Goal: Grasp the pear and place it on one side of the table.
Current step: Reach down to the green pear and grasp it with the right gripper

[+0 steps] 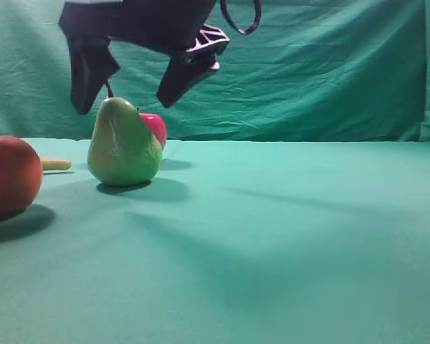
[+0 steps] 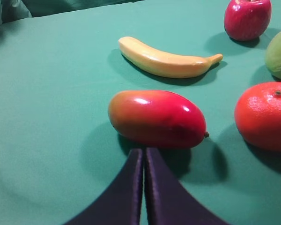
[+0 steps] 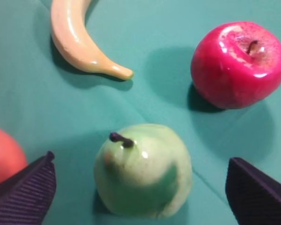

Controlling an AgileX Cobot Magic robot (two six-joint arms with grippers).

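Note:
The yellow-green pear [image 1: 124, 147] stands upright on the teal table [image 1: 308, 236] at the left, its dark stem up. My right gripper [image 1: 122, 106] hangs just above it, open, one finger on each side of the pear's top, not touching. In the right wrist view the pear [image 3: 143, 171] sits between the wide-apart fingers of that gripper [image 3: 140, 159]. My left gripper [image 2: 144, 150] is shut and empty, low over the cloth; the pear's edge [image 2: 280, 54] shows far right there.
A red apple [image 1: 156, 127] stands right behind the pear. A yellow banana [image 1: 55, 164] and a big orange-red fruit [image 1: 7, 175] lie to its left. A red mango [image 2: 157, 117] lies just ahead of the left gripper. Green cloth extends to the right.

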